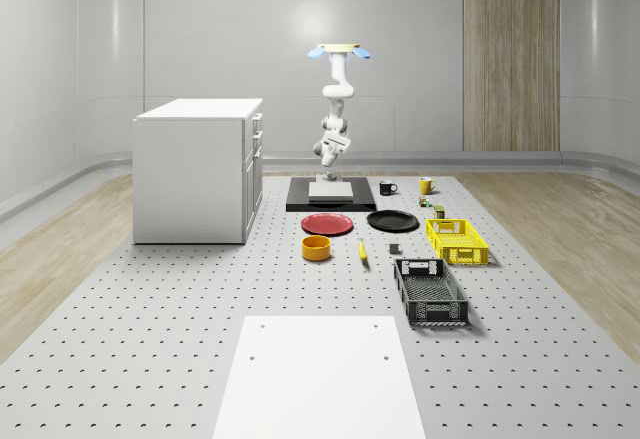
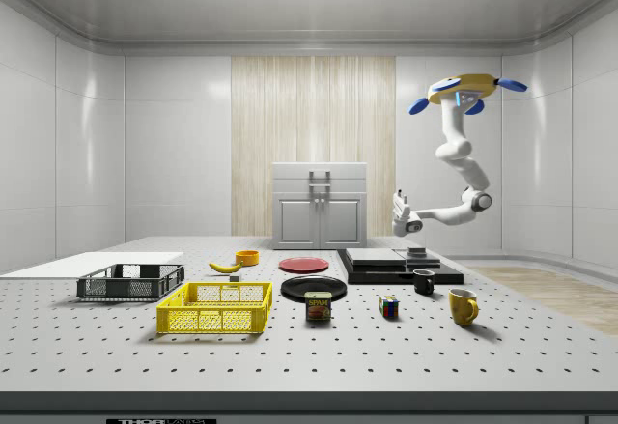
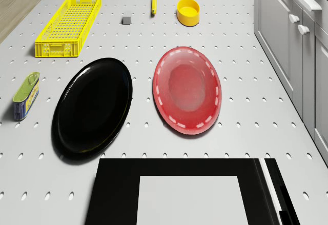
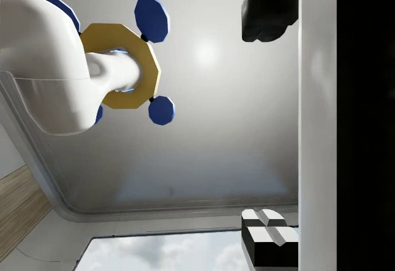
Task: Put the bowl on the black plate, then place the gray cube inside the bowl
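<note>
Reference object: the black plate (image 1: 392, 221), which lies flat and bare on the perforated table (image 1: 150, 339). Read across the whole-scene view from its left. The white cabinet (image 1: 200, 169) stands well apart from the black plate, on that left side. The yellow bowl (image 1: 316, 248) sits upright on the table to the left of the black plate and nearer the camera, apart from it. The red plate (image 1: 327, 224) lies just beside the black plate on its left, not touching it. The black pad (image 1: 330, 194) with a pale slab at its centre lies behind the black plate and to its left. The drone (image 1: 340, 51) hovers high over this pad, and the arm hangs down from it. The pincer (image 1: 328, 157) is above the slab, clear of it, and higher than the black plate. In the wrist view the pincer (image 4: 268, 123) has its fingers (image 4: 265, 12) spread wide, with nothing between them. The banana (image 1: 362, 250) lies in front of the black plate, slightly left. The gray cube (image 1: 394, 250) rests on the table directly in front of the black plate, apart from it. The yellow basket (image 1: 457, 240) stands to the right of the black plate, near it.
</note>
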Robot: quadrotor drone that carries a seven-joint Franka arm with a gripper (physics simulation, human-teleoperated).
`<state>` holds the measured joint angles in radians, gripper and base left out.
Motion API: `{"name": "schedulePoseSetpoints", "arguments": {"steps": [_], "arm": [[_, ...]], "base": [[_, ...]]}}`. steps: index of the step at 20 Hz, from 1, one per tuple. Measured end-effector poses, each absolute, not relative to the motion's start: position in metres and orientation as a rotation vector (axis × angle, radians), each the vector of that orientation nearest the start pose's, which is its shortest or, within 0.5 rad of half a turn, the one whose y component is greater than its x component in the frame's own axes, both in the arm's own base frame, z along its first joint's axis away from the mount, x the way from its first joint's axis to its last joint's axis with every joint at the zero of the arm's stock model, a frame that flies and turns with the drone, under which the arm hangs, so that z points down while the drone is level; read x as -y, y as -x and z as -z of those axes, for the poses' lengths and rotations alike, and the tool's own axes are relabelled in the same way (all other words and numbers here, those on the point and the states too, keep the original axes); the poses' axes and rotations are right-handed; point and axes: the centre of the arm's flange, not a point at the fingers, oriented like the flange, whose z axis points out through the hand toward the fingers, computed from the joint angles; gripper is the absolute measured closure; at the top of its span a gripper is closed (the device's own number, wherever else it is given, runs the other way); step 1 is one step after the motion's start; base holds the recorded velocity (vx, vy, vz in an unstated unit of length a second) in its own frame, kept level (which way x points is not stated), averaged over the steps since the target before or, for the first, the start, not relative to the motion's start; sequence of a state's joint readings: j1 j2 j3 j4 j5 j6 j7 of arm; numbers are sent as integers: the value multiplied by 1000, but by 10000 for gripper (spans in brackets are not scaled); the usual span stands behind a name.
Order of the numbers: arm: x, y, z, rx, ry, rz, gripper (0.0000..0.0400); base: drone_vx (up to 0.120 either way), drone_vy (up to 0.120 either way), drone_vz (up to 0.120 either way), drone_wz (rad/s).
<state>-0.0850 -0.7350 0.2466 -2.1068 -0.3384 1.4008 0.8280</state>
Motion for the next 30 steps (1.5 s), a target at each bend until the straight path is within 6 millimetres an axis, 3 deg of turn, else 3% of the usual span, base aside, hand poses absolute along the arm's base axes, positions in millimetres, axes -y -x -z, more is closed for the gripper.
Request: {"name": "schedulePoseSetpoints", "arguments": {"steps": [3,5,8,10,11,13,16,17,22,30], "arm": [[-71,-302,-661,-1457,3496,709,0],[-87,-302,-639,-1533,3668,1005,0],[-99,-304,-591,-1633,3876,1711,0],[-93,-305,-558,-1645,3869,2380,0],[-86,-305,-543,-1620,3789,2763,0],[-69,-306,-521,-1495,3447,3554,0],[-45,-307,-503,-1153,2595,4549,0],[-38,-307,-500,167,-374,-784,0],[-16,-307,-493,71,-153,-786,0],[-4,-307,-491,19,-36,-785,0]], "base": [[120,0,0,0],[120,0,0,0],[120,0,0,0],[120,0,-40,0],[120,0,-120,0],[120,0,-120,0],[120,0,-120,0],[120,0,-120,0],[120,0,-120,0],[120,0,-120,0]]}}
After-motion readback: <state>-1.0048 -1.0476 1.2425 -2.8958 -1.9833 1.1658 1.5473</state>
